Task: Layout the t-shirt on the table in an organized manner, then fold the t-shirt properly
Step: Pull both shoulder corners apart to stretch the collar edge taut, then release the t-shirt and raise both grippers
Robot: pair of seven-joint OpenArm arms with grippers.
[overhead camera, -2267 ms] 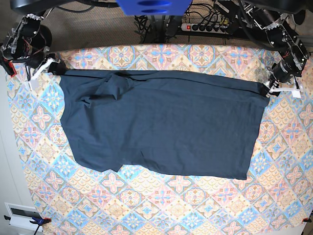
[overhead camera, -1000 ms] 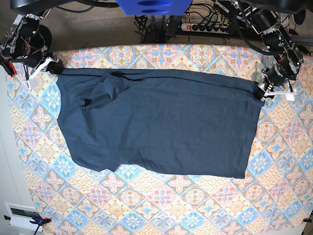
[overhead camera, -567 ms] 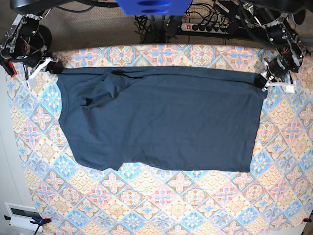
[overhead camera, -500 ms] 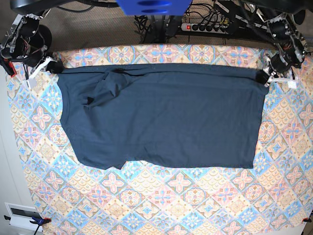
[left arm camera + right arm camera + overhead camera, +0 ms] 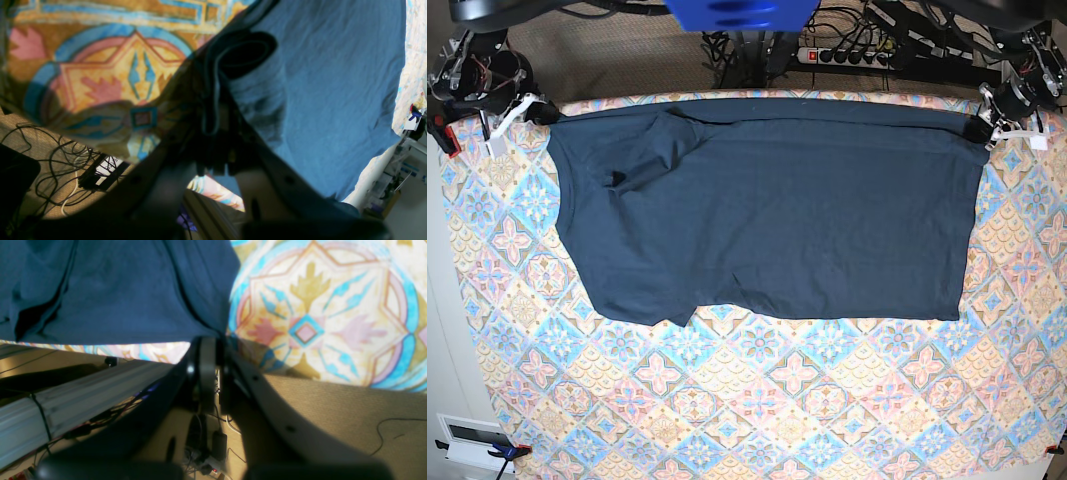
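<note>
The dark navy t-shirt (image 5: 767,205) lies spread flat across the far half of the patterned table (image 5: 757,400), with its top edge stretched along the table's far edge. A fold bunches up near its upper left (image 5: 652,155). My right gripper (image 5: 535,112) is shut on the shirt's far left corner. In the right wrist view, the gripper (image 5: 218,340) pinches the cloth (image 5: 116,290). My left gripper (image 5: 982,128) is shut on the far right corner. In the left wrist view, the gripper (image 5: 213,103) grips the bunched fabric (image 5: 317,83).
A power strip (image 5: 847,55) and tangled cables lie on the floor beyond the table's far edge. A white box (image 5: 472,440) sits off the near left corner. Bare patterned cloth shows in front of the shirt (image 5: 827,420).
Both grippers have pulled the shirt's top edge away toward the table's far edge. The whole shirt has slid farther back and the top edge is now taut and straight.
</note>
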